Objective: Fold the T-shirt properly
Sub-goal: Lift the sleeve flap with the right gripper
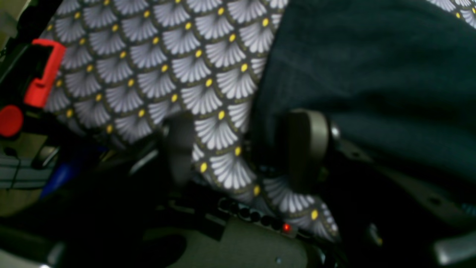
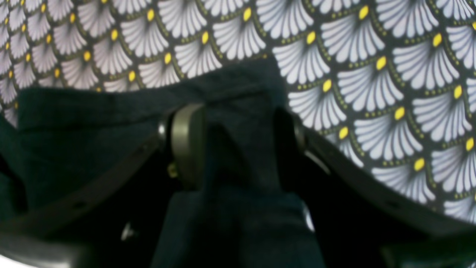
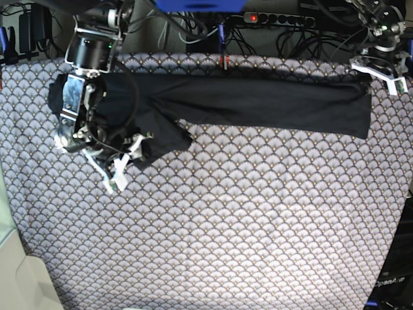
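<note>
The dark T-shirt [image 3: 258, 103] lies as a long folded band across the far part of the table, with a bunched flap at its left end. My right gripper [image 3: 126, 161] is at that flap. In the right wrist view it [image 2: 238, 145] is part open around a peaked fold of the T-shirt [image 2: 93, 123], with fabric draped over the palm. My left gripper [image 3: 377, 68] hovers at the shirt's far right corner. In the left wrist view it [image 1: 243, 149] is open with only patterned cloth between the fingers, and the T-shirt [image 1: 372, 74] lies just beside one finger.
A scallop-patterned white-and-brown cloth [image 3: 226, 226] covers the whole table. A power strip and cables [image 3: 277, 18] run behind the far edge. A red clamp [image 1: 44, 70] sits at the table edge near my left gripper.
</note>
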Available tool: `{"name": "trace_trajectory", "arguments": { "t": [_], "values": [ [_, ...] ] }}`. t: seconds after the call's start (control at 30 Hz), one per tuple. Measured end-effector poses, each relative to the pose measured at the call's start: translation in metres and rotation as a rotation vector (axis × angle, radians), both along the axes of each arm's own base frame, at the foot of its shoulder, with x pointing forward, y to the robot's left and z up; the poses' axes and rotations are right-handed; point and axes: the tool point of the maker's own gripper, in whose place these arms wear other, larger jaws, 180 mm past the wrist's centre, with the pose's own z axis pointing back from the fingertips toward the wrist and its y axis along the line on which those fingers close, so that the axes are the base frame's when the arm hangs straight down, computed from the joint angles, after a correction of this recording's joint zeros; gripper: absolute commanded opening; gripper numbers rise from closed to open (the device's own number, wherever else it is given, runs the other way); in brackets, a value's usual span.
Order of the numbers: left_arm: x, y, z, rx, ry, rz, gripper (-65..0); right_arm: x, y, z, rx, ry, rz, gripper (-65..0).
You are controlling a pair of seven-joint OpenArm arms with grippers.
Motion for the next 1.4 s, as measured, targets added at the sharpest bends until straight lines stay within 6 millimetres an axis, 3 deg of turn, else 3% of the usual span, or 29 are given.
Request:
{"name": "trace_trajectory", "arguments": {
  "t": [0.3,0.5,0.8,1.17,1.27,1.4],
  "values": [
    [0.0,0.0,0.0,0.0,-0.001,0.0,-27.8,0.003,0.0,0.002,-0.003,-0.002,0.002,-33.9],
    [0.0,0.0,0.0,0.0,-0.001,0.0,-27.8,0.008,-0.019,0.002,-0.045,0.007,0.0,-33.9],
    [0.001,0.0,0.0,0.0,-0.003,0.0,-27.8,0.014,-0.024,0.0,-0.033,0.007,-0.009,-33.9],
    [0.008,0.001,0.004,0.001,-0.02,0.003,-27.9,0.006,0.004,-0.002,0.007,-0.001,0.019,-34.6],
    [0.007,0.0,0.003,0.0,-0.017,0.001,-27.9,0.005,0.004,-0.003,0.008,-0.001,0.018,-37.7],
    [0.007,0.001,0.003,0.001,-0.017,0.003,-27.9,0.005,0.003,-0.003,0.006,0.002,0.019,-47.1]
  ]
}}
